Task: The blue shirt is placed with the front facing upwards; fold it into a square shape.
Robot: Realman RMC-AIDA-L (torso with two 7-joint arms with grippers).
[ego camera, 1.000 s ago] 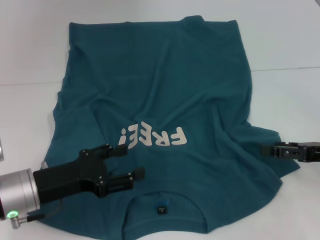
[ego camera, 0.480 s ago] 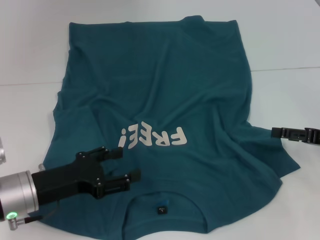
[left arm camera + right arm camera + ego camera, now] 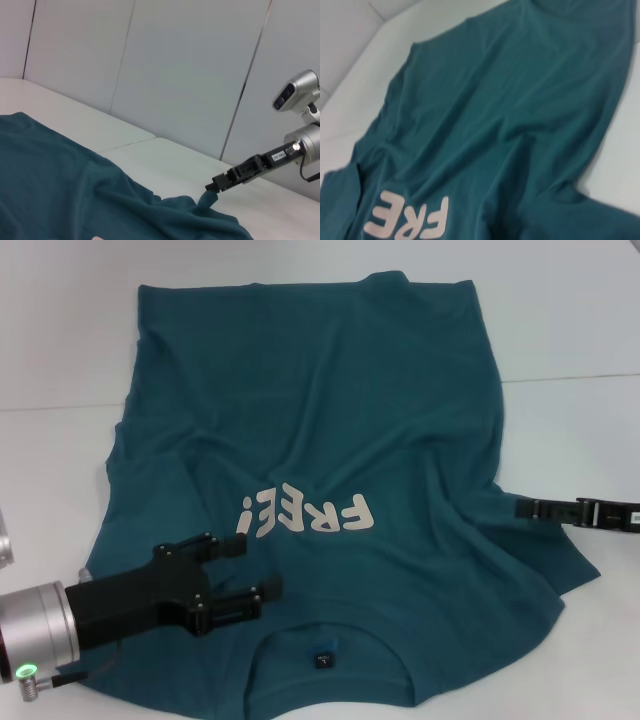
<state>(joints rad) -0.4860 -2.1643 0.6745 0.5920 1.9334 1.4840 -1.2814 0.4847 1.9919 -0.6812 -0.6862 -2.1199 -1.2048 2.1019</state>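
The blue shirt [image 3: 320, 430] lies spread and wrinkled on the white table, collar and dark neck label nearest me, with the off-white "FREE!" lettering [image 3: 305, 513] upside down. My left gripper [image 3: 246, 568] hovers open over the shirt's near left shoulder area, with nothing between its fingers. At the shirt's right sleeve edge is my right gripper [image 3: 522, 508]. In the left wrist view the right gripper [image 3: 211, 189] is open at a small peak of shirt fabric [image 3: 204, 200] raised off the table. The right wrist view shows the shirt [image 3: 510, 125] and part of the lettering.
A white table [image 3: 570, 420] surrounds the shirt, with a seam line running across it. Pale wall panels [image 3: 175, 75] stand behind the table. The left arm's silver wrist [image 3: 35, 640] sits at the near left corner.
The right gripper drew back to the right, then moved left to the sleeve edge. The left gripper slid slightly back toward the near left.
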